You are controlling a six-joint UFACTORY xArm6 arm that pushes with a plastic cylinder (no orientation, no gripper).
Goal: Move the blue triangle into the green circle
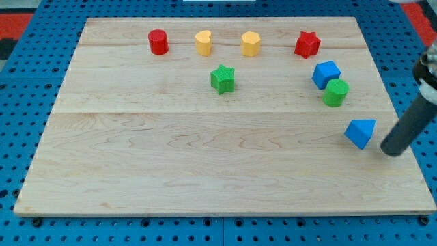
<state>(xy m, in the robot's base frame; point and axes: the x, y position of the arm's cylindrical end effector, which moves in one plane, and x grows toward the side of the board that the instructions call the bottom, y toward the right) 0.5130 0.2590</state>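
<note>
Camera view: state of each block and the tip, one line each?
blue triangle: free on the board, below the green circle, apart from it
green circle: against the blue cube's lower right
blue cube: beside the green circle
my tip: right of the blue triangle, small gap
green star: alone, mid-board
red star: top row, right end
yellow hexagon: top row
yellow heart: top row
red cylinder: top row, left end

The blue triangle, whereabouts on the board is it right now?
The blue triangle sits near the view's right edge, below the green circle and the blue cube, with my tip just to its right.
</note>
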